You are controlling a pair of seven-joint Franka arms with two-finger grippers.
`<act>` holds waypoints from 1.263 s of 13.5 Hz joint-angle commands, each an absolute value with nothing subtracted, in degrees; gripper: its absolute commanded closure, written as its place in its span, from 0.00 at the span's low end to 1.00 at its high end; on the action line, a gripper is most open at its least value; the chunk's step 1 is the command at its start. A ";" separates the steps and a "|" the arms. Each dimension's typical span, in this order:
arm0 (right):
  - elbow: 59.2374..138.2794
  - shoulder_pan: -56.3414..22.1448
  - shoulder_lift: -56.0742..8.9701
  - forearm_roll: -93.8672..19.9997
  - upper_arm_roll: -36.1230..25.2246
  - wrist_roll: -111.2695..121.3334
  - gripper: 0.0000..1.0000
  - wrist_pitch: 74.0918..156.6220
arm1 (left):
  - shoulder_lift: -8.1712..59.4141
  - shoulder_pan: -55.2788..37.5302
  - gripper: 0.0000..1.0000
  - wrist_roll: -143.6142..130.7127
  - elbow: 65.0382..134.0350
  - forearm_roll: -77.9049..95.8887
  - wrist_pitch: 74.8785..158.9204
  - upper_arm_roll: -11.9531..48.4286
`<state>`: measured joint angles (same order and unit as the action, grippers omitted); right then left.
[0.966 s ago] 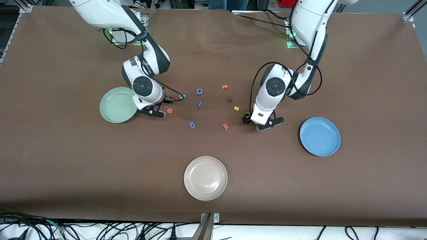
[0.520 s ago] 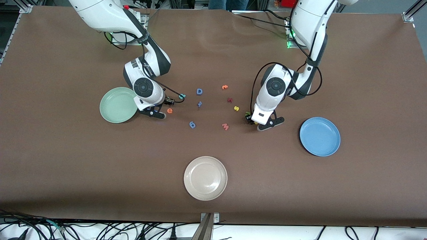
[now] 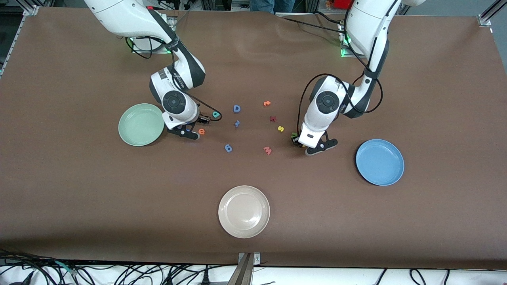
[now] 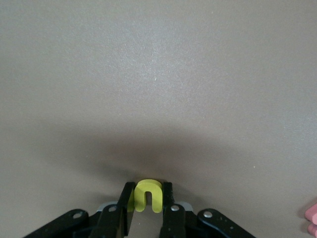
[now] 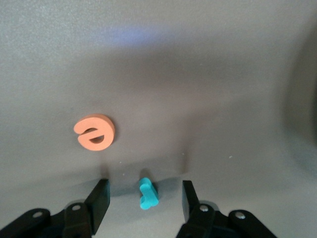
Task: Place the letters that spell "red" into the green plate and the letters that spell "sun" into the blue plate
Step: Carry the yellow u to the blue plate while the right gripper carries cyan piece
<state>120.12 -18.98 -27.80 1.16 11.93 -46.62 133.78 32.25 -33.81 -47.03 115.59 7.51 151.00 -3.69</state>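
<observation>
My left gripper [image 4: 148,187] is shut on the yellow u [image 4: 140,198], low at the table surface; in the front view it [image 3: 298,143] is between the pink w and the blue plate [image 3: 380,162]. The yellow s [image 3: 281,128] and a green letter [image 3: 294,136] lie close by. My right gripper [image 5: 144,186] stands open around the teal r [image 5: 147,196] without touching it, beside the green plate [image 3: 141,124]. The orange e [image 5: 95,133] lies just past its fingers. A teal d [image 3: 216,114] sits by the right arm's cable.
A blue D [image 3: 237,108], orange t [image 3: 267,103], dark red letter [image 3: 273,118], pink w [image 3: 267,150] and two small blue letters [image 3: 228,148] lie mid-table. A cream plate [image 3: 244,217] sits nearest the front camera.
My left gripper has closed on the yellow u. The right arm has shifted slightly toward the table's middle, its fingers still open.
</observation>
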 commanded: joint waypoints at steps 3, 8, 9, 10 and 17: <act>120.94 -18.90 -27.07 1.23 12.22 -47.72 0.48 133.68 | 30.77 -32.26 0.94 -45.37 112.25 2.30 143.83 -7.02; 120.85 -18.90 -27.07 1.23 12.13 -47.72 0.83 133.59 | 30.59 -22.17 0.94 -29.92 99.69 1.58 123.51 -7.03; 120.85 -18.90 -27.07 1.23 12.13 -47.72 0.90 133.59 | 30.59 -19.71 0.94 -25.62 98.89 1.58 122.27 -7.03; 120.85 -18.90 -26.98 1.23 12.13 -47.72 0.95 133.59 | 30.59 -17.25 0.94 -21.31 98.88 1.58 122.17 -7.03; 117.17 -18.46 -23.04 1.23 11.08 -47.03 1.00 123.70 | 33.31 -9.49 0.37 -7.91 97.57 1.76 123.05 -6.94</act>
<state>118.79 -18.88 -26.55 1.16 11.65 -47.03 129.69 32.62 -9.81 -9.22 99.29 3.18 123.32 -7.68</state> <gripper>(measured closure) 0.899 0.687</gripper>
